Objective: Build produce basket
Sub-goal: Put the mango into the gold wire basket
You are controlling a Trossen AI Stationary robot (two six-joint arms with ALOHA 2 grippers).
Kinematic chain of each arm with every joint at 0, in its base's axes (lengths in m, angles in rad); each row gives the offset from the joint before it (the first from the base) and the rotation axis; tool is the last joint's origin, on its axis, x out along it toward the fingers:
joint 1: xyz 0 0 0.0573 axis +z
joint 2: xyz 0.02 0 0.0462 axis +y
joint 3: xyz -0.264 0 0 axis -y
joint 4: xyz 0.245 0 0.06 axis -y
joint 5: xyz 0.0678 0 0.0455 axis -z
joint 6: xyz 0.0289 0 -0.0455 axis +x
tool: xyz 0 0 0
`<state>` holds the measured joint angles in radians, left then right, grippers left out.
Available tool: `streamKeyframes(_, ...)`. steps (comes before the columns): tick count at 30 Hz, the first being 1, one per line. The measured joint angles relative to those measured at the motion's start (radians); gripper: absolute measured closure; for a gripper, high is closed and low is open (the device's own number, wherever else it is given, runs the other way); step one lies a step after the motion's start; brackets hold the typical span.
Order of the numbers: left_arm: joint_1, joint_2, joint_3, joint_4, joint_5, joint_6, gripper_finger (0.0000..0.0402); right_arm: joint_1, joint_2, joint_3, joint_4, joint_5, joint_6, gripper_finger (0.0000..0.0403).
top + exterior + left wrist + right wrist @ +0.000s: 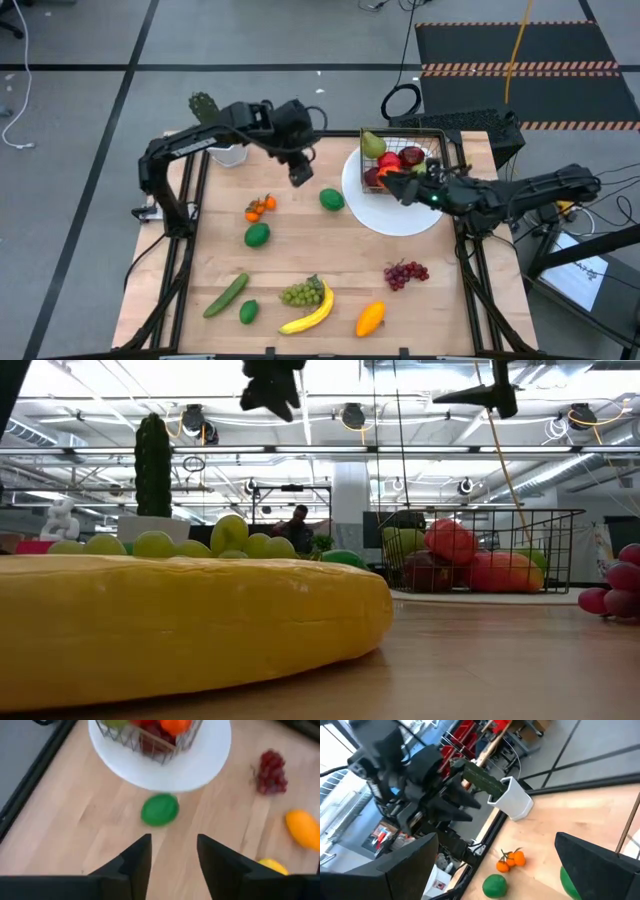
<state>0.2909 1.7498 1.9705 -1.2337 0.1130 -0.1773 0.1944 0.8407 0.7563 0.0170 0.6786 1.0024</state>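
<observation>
You are part-way through filling the basket (pixel 408 155), which is sitting on the white plate (pixel 400 215) at the counter's (pixel 300 260) far right and already holding a pear, red apples and other fruit. Your left hand (pixel 299 176) is hanging above the counter with its fingers partly apart and gripping nothing, the lime (pixel 331 199) lying just ahead of it beside the plate. The lime near the tangerines looks like your next pick: you would be lowering over it and closing. Your right hand (pixel 418 190) is waiting wide open and empty over the basket. No brand, label or writing is showing anywhere
</observation>
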Motion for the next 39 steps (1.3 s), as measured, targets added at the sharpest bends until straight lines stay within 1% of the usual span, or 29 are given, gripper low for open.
streamKeyframes(4, -0.050, -0.073, -0.133, 0.065, -0.006, -0.035, 0.0273, 0.000, 0.050, 0.000, 0.075, -0.021, 0.031, 0.0008)
streamKeyframes(7, -0.094, -0.130, -0.265, 0.145, -0.006, -0.092, 0.0285, 0.004, 0.081, 0.000, 0.152, -0.052, 0.031, 0.0008)
streamKeyframes(10, -0.152, -0.201, -0.396, 0.212, -0.008, -0.169, 0.0293, 0.020, 0.106, 0.000, 0.195, -0.055, 0.031, 0.0008)
streamKeyframes(14, -0.241, -0.299, -0.555, 0.323, -0.017, -0.290, 0.0294, 0.039, 0.135, 0.004, 0.193, -0.055, 0.031, 0.0008)
streamKeyframes(17, -0.304, -0.356, -0.652, 0.408, -0.034, -0.377, 0.0294, 0.043, 0.154, 0.004, 0.187, -0.059, 0.028, 0.0008)
streamKeyframes(21, -0.369, -0.398, -0.728, 0.457, -0.082, -0.468, 0.0293, 0.020, 0.178, 0.005, 0.170, -0.130, 0.006, 0.0008)
streamKeyframes(23, -0.394, -0.399, -0.743, 0.449, -0.088, -0.511, 0.0293, -0.005, 0.186, 0.005, 0.164, -0.207, 0.003, 0.0008)
streamKeyframes(26, -0.433, -0.399, -0.746, 0.455, -0.103, -0.572, 0.0293, -0.043, 0.189, 0.006, 0.141, -0.360, -0.030, 0.0008)
streamKeyframes(33, -0.527, -0.393, -0.746, 0.506, -0.234, -0.720, 0.0293, -0.090, 0.187, 0.006, 0.010, -0.707, -0.049, 0.0008)
streamKeyframes(39, -0.564, -0.393, -0.746, 0.503, -0.308, -0.849, 0.0293, -0.091, 0.181, 0.005, -0.085, -0.887, -0.147, 0.0009)
